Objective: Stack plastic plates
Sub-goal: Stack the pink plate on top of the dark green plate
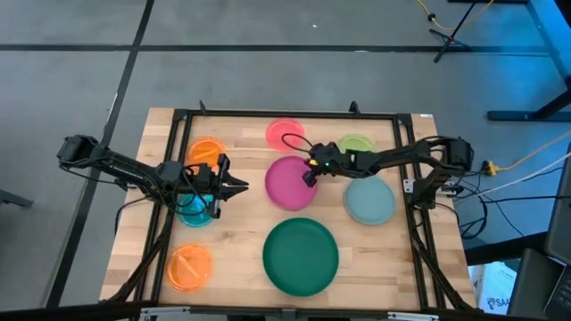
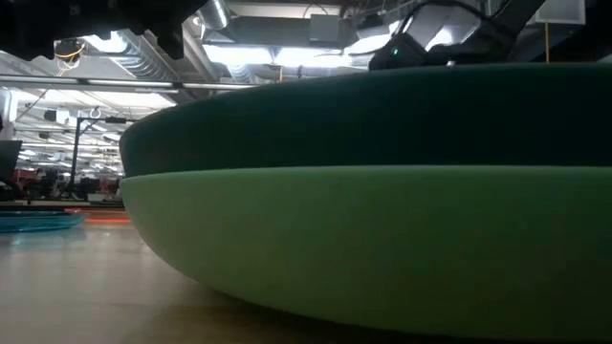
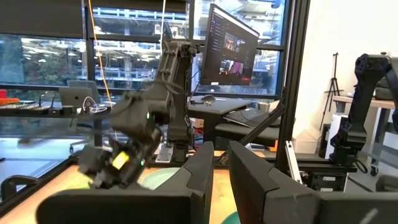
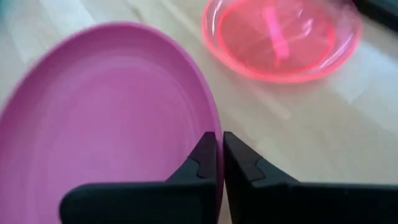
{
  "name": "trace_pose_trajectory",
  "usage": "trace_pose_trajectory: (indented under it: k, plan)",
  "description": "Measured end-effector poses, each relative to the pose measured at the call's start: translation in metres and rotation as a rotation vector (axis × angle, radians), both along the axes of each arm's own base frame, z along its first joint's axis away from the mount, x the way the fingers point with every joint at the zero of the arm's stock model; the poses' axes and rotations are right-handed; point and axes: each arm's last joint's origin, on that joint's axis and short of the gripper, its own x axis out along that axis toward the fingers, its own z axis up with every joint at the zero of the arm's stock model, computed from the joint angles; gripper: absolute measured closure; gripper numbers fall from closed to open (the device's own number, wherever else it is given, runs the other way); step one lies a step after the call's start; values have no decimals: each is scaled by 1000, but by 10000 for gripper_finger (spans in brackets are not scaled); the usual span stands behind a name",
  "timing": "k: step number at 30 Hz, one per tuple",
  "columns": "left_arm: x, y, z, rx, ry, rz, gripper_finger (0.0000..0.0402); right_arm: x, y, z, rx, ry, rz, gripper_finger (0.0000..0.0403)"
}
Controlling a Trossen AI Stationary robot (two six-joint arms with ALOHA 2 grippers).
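My right gripper (image 1: pixel 310 175) is shut on the magenta plate (image 1: pixel 287 183) at mid-table. My left gripper (image 1: pixel 239 185) hovers level beside the teal plate (image 1: pixel 194 210), its fingers (image 3: pixel 205 168) a narrow gap apart and holding nothing. The dark green plate (image 1: pixel 301 256) rests inside the mint plate (image 2: pixel 363 239) near the table's near edge. The grey-blue plate (image 1: pixel 369 200) lies flat at the right. The lime plate (image 1: pixel 357 144) and pink-red plate (image 1: pixel 285 134) sit toward the far edge. Two orange plates (image 1: pixel 205 150) (image 1: pixel 189 267) lie on the left. My right gripper pinches the magenta plate's rim (image 4: pixel 217 158) on its right side, one finger over the plate's inside and one outside it. The fingers come slanting down from the table's right. The plate is lifted off the wood, at least at the gripped edge.
A black frame (image 1: pixel 268 114) runs around the tabletop. Bare wood (image 1: pixel 232 241) shows between the teal plate and the green stack. In the left wrist view the right arm (image 3: pixel 143 124) stands ahead, with desks and monitors in the room beyond.
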Motion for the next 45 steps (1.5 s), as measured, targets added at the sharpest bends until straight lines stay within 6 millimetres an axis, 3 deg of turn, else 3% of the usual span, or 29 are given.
trace_pose_trajectory:
  k: [13, 20, 31, 45]
  plan:
    - [0, 0, 0, 0, 2, 0, 359, -28, 7, 63, -44, -100, 78, 401]
    - [0, 0, 0, 0, 1, 0, 359, -34, 23, 79, 53, -178, 258, 401]
    - [0, 0, 0, 0, 1, 0, 359, -27, 76, 72, 112, -161, 489, 399]
    - [0, 0, 0, -1, 3, 3, 359, -7, 141, 28, 121, -164, 641, 397]
